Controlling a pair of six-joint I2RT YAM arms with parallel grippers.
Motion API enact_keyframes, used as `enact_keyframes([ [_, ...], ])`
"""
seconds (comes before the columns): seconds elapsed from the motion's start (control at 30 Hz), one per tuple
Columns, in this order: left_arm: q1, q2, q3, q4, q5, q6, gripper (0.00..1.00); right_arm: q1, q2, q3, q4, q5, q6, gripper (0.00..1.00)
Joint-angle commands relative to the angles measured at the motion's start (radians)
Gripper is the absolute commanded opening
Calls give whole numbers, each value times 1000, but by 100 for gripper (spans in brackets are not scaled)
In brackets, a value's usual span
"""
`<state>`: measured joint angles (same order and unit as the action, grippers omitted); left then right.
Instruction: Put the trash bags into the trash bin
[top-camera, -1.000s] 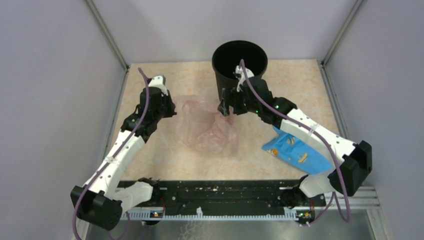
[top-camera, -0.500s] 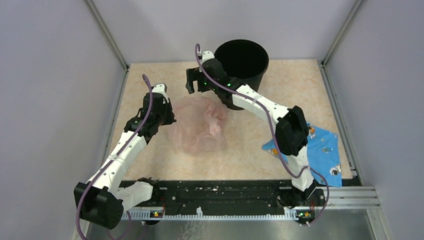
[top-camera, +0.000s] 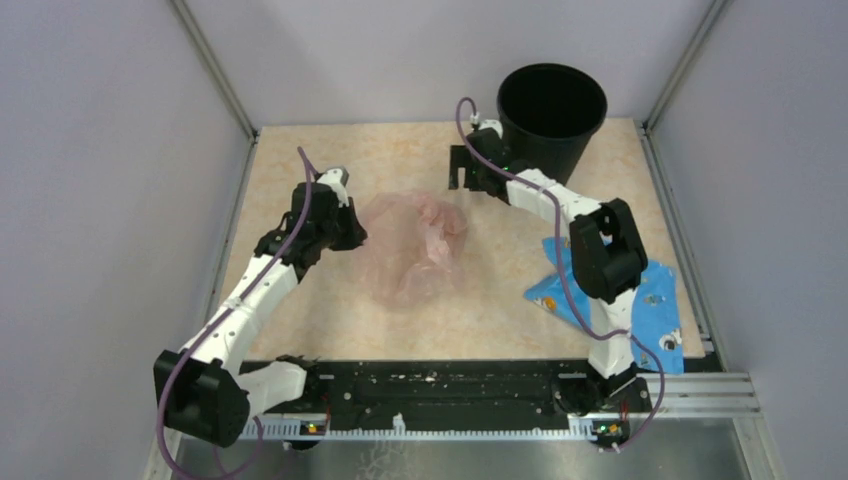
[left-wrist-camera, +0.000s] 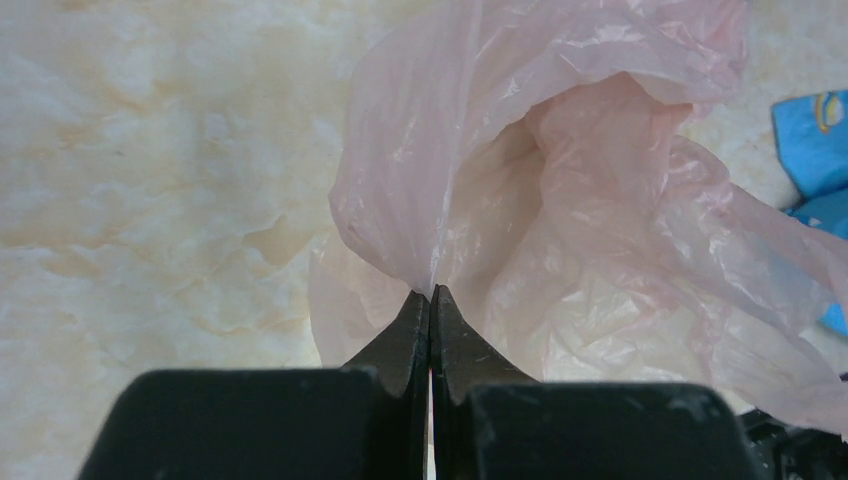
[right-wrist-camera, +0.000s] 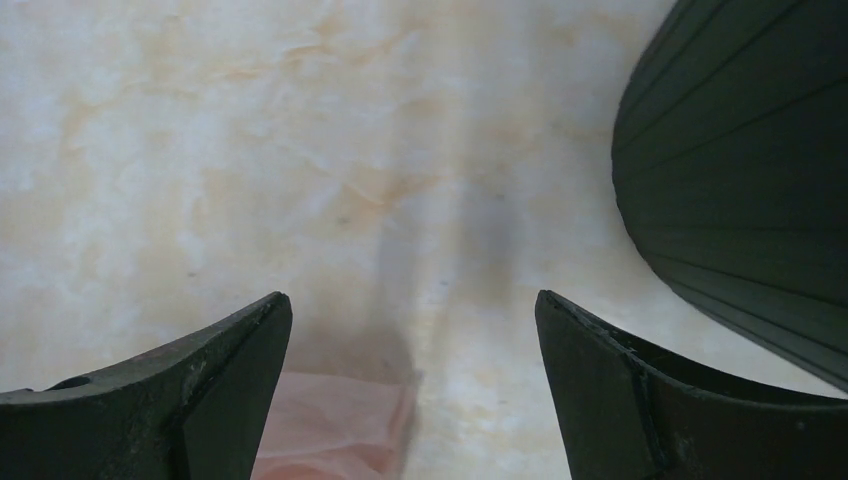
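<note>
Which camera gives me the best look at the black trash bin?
The top external view: the whole trash bin shows, rim, dark inside and tapered wall. The right wrist view catches only a slice of its wall; the left wrist view misses it.

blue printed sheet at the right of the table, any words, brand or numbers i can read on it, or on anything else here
No text can be read in any view.
Flat blue printed sheet: small white and yellow marks, too small and blurred to read.
Round black plastic bin: no label visible.
Crumpled translucent pale-pink plastic bag: no print visible.
</note>
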<state>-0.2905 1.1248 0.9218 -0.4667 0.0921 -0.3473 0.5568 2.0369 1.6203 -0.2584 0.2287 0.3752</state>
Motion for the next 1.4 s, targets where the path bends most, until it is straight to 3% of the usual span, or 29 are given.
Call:
enact_keyframes([
  [0.0,3,24,19,88,137,-28,0,-30,-164,-55,42,-7,26,92],
  [0.17,2,50,-1,150,213,-64,0,14,-294,-107,1,-102,23,92],
  [0.5,2,72,1,184,201,-81,0,169,-589,-204,-278,-70,-88,92],
  [0.83,2,87,18,181,204,-79,0,281,-697,-286,-493,-50,-99,89],
  [1.2,2,78,28,156,204,-72,0,299,-731,-410,-440,-55,-74,83],
  [1.37,2,58,35,133,193,-65,0,299,-707,-378,-383,-24,-73,66],
])
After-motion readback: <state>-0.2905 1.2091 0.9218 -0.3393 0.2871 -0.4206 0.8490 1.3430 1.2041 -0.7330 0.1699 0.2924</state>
